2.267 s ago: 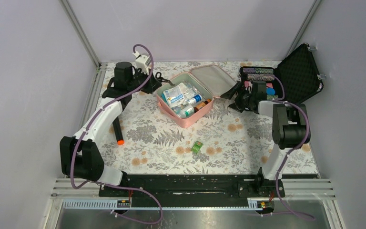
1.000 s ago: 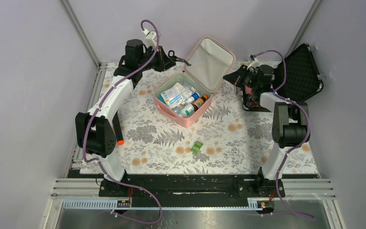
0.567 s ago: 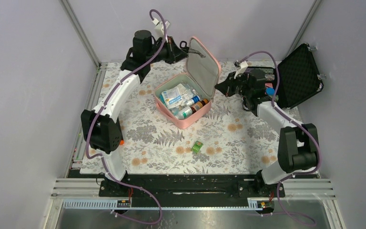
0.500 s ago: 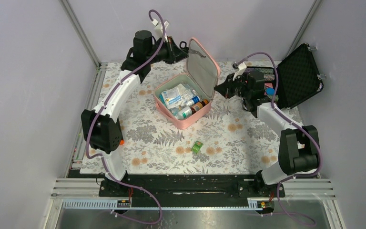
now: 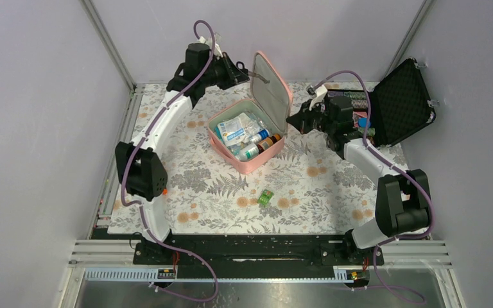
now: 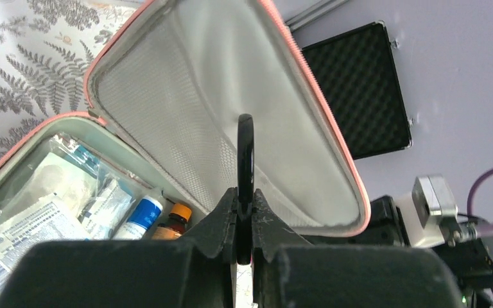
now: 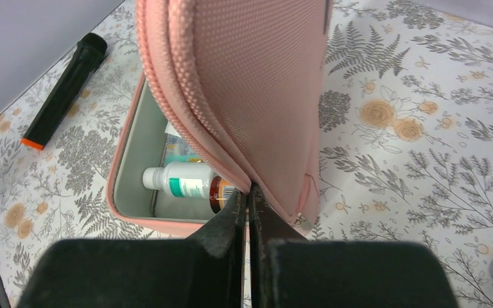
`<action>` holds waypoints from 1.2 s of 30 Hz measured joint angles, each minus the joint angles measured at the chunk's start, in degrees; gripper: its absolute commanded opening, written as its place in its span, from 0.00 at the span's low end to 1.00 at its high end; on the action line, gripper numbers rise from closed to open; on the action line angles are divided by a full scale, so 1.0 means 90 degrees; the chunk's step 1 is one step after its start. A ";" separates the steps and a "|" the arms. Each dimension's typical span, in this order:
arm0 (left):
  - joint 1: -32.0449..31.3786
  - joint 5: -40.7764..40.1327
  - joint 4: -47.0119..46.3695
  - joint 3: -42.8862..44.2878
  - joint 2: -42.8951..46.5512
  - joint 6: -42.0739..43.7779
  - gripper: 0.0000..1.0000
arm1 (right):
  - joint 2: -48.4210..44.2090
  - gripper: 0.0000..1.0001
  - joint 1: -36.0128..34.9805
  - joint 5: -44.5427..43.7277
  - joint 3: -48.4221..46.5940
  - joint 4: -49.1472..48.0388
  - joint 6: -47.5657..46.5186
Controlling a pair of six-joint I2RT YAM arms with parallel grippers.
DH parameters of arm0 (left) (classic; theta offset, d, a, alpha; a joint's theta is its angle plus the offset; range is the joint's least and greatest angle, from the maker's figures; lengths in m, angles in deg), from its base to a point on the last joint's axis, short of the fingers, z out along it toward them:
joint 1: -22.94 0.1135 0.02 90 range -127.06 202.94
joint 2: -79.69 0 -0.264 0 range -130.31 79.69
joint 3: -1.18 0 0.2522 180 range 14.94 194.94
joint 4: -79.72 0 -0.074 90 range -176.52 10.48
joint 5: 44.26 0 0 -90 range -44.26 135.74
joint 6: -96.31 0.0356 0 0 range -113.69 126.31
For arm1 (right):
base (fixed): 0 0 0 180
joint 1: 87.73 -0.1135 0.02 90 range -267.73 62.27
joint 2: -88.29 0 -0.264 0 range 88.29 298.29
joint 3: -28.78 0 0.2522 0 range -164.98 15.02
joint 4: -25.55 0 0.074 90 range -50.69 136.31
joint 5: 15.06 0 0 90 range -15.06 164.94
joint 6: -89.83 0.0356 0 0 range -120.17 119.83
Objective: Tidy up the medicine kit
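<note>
Medicine kit [image 5: 249, 160] sits open mid-table, twd the far side, on the floral table [image 5: 321, 192], betw the two arms. Its lid [image 5: 273, 86] stands abt upright on the hinge, grey mesh lining facing L, pink outside facing R. Inside are white sachets [image 5: 234, 128] and sm bottles, incl a blue-cap bottle [image 6: 140, 217], a brown bottle w/ orange cap [image 6: 173, 221] and a white bottle w/ green label [image 7: 181, 181]. L gripper [image 6: 244, 196] is on the lining side of the lid, near its top edge. Its jaws are pinched tight on a thin black item [image 6: 245, 147] seen edge-on; can't tell what it is or whether it touches the lining. R gripper [image 7: 249, 192] is on the lid's outer side, jaws fully closed, tips right against the lid's zip rim. Can't tell if any fabric is caught betw them. Black foam-lined case [image 5: 401, 102] lies open at far R, apart from the kit. Sm green item [image 5: 267, 197] lies on the table nearer the arm bases. Black stick w/ orange end [image 7: 64, 90] lies on the table L of the kit.
</note>
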 measured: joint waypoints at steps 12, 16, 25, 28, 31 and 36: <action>-0.0070 -0.0204 0.0255 0.0369 -0.0697 -0.0619 0.00 | 0.0000 0.00 -0.0393 -0.0316 -0.0255 0.0508 -0.0692; -0.0138 -0.0301 0.0396 0.0369 -0.0712 -0.0760 0.00 | 0.0002 0.02 -0.0556 -0.0449 -0.0403 0.0823 -0.0986; -0.0148 -0.0311 0.0614 0.0347 -0.0709 -0.0916 0.00 | 0.0180 0.57 -0.1032 -0.0656 -0.1188 0.1987 -0.1333; -0.0153 -0.0313 0.0644 0.0294 -0.0687 -0.0986 0.00 | 0.0350 0.65 -0.1054 -0.0789 -0.1651 0.2387 -0.1260; -0.0163 -0.0316 0.0712 0.0291 -0.0663 -0.1010 0.00 | 0.0481 0.70 -0.1052 -0.0886 -0.2103 0.2681 -0.1115; -0.0187 -0.0328 0.0811 0.0294 -0.0627 -0.1010 0.00 | 0.0627 0.22 -0.1054 -0.1093 -0.2776 0.2951 -0.0833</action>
